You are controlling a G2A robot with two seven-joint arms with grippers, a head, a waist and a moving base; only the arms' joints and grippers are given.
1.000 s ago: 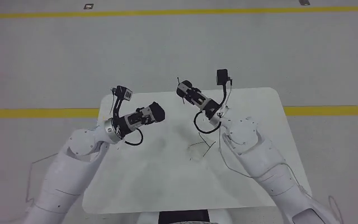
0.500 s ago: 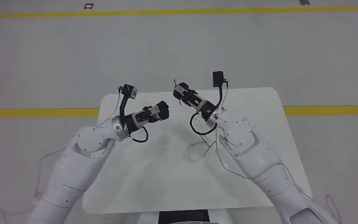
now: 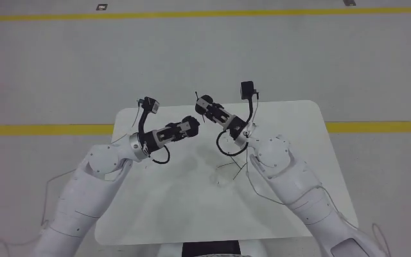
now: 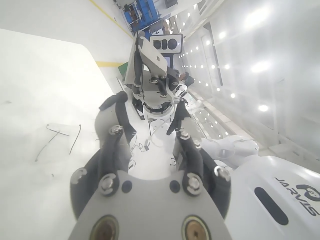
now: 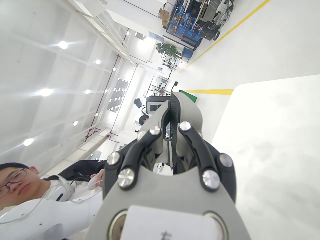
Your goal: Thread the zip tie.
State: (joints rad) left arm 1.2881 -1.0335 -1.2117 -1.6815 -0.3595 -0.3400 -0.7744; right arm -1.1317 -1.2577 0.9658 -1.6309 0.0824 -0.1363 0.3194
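Right end effector [image 3: 201, 103]: fingers pressed together, nipping a thin black zip tie [image 3: 197, 96]. From above, the tie's free end pokes up and away from the fingertips, over the far edge of the white round-cornered worktop [image 3: 289, 193]. It is held in the air, clear of the surface. The right wrist view looks along the same end effector [image 5: 172, 102] and gives the pinch itself: the two grey fingers meet with a dark ribbed strip between them.

Left end effector [image 3: 192, 124]: fingers spread wide, nothing between them. It points across at the right one, tips near it but apart. The left wrist view shows the gap plainly, with the left end effector [image 4: 150, 103] framing the right arm's wrist and closed fingers beyond.

Arm pose: both forearms are raised off the worktop and angled inward from the near corners. They converge over the far middle of the surface, wrists bent toward each other.

Further out: loose black zip ties [image 3: 232, 168] lie flat on the worktop near its centre, beside the right forearm and well apart from both end effectors. The left wrist view resolves these loose black zip ties [image 4: 57, 136] as several thin crossed strands.
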